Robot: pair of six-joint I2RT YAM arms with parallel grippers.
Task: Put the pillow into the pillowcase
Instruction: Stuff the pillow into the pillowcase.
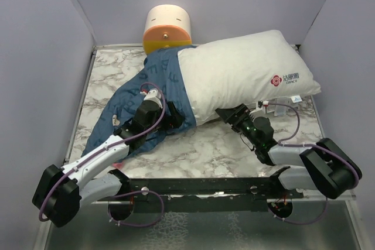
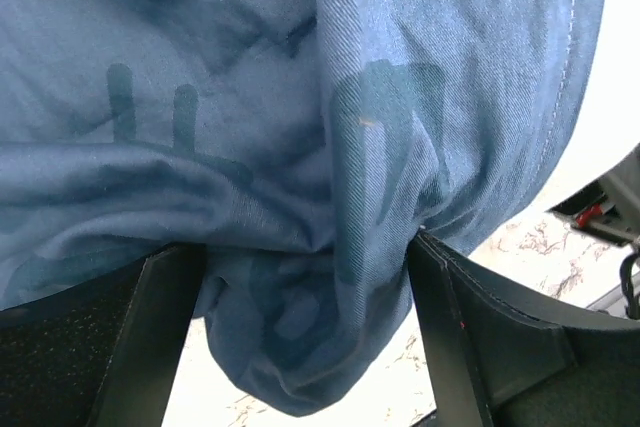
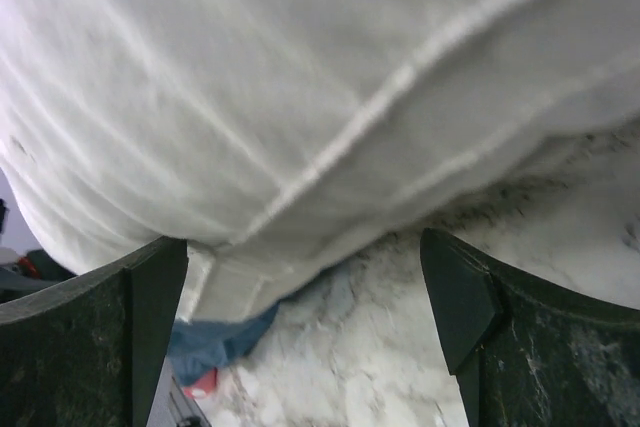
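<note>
Our left gripper (image 2: 300, 247) is wide open, and a fold of the blue pillowcase (image 2: 300, 97) hangs between its fingers, not pinched. Our right gripper (image 3: 302, 247) is wide open too, holding nothing, close by the near edge of the white pillow (image 3: 300, 67). From above we see the pillow on the table (image 1: 205, 147), mostly outside the pillowcase, its left end against the blue cloth

Blue pillowcase (image 2: 330, 147) bunched between wide-spread left gripper (image 2: 305, 252) fingers; marble table (image 2: 515, 252) visible lower right.
</note>
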